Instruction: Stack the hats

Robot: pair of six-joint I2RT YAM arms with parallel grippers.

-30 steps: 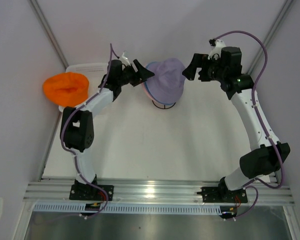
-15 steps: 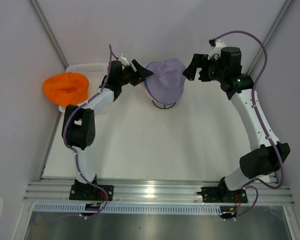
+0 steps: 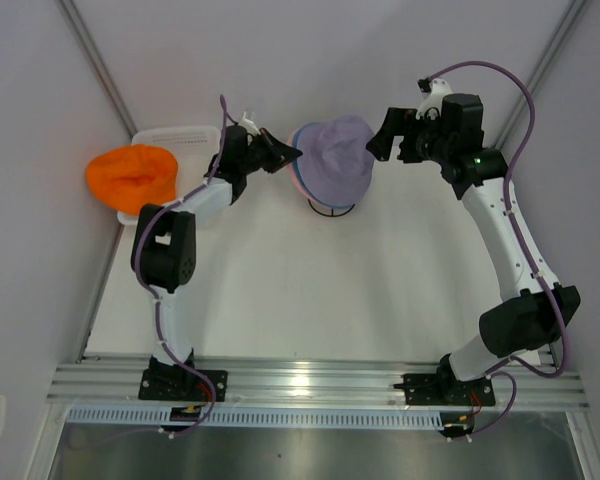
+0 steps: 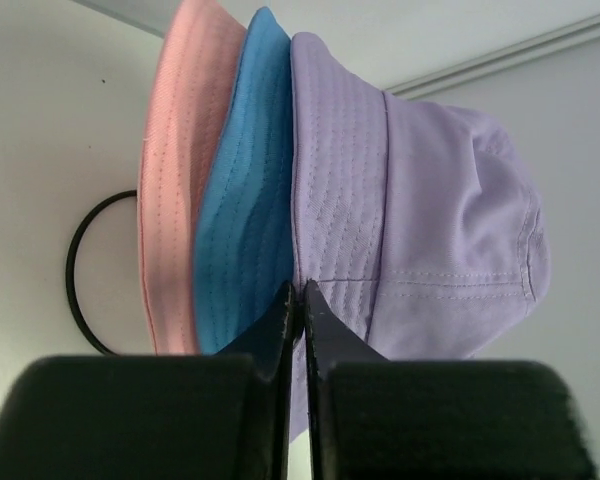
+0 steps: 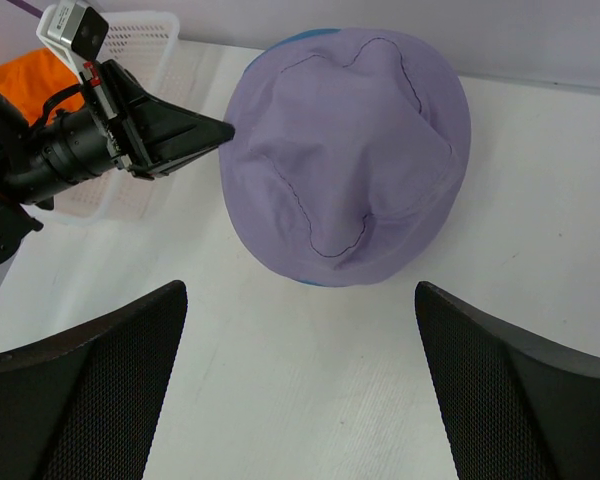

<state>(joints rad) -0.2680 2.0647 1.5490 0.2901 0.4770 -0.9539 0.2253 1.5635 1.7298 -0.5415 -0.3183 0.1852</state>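
Three nested hats [image 4: 280,120] — pink [image 4: 175,200], blue [image 4: 245,220], lavender [image 4: 420,220] outermost.

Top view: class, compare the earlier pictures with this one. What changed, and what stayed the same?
The left hand shut its fingers at the brim of the hat stack; whether it pinches fabric is unclear. Its arm shifted slightly. The right hand stayed open beside the stack, and the orange hat stayed put.
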